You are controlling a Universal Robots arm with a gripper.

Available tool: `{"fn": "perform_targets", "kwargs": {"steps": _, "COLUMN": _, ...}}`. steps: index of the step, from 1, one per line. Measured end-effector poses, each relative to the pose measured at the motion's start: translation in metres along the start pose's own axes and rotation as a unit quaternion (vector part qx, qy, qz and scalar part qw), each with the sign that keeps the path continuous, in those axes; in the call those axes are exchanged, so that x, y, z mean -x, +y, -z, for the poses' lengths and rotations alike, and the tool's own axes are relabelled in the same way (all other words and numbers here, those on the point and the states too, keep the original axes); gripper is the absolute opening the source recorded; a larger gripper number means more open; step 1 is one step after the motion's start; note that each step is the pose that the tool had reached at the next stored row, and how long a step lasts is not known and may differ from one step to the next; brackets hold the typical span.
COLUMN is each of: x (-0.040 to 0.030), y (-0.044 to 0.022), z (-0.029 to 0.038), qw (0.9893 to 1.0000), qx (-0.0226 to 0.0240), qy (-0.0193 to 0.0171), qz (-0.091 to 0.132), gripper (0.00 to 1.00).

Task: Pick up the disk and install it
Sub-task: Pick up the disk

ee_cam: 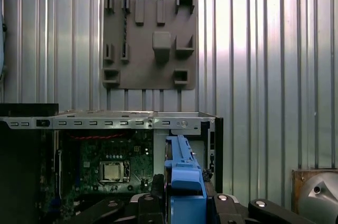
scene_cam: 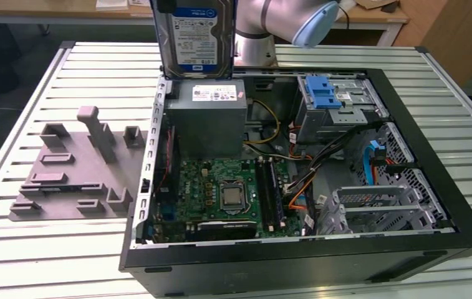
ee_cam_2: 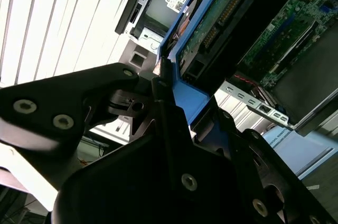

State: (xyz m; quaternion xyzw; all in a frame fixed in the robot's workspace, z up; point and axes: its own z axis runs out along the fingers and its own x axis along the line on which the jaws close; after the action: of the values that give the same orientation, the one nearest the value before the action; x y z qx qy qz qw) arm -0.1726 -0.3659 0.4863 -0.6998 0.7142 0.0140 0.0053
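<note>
In the exterior view the disk [scene_cam: 192,34] and the arm [scene_cam: 279,25] are cut off by the picture's top edge, while in the first wrist view the held end of the disk is covered by the gripper [ee_cam: 185,203] clamped on it, and the computer case [ee_cam: 105,123] is cropped by the frame.

1. Disk [scene_cam: 192,37] upright over the computer case's [scene_cam: 302,265] far edge, seemingly clear of it.
2. Inside the case: power supply [scene_cam: 206,121] behind motherboard [scene_cam: 211,180].
3. On slatted table [scene_cam: 69,255], at exterior view's left of case: fixture plate [scene_cam: 78,168].
</note>
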Motion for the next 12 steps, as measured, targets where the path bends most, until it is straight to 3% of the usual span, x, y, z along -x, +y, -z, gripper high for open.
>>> {"fn": "perform_targets", "kwargs": {"steps": 12, "x": 0.0001, "y": -0.0072, "z": 0.0001, "qw": 1.0, "qx": 0.0, "qy": 0.0, "qz": 0.0, "gripper": 0.37}}
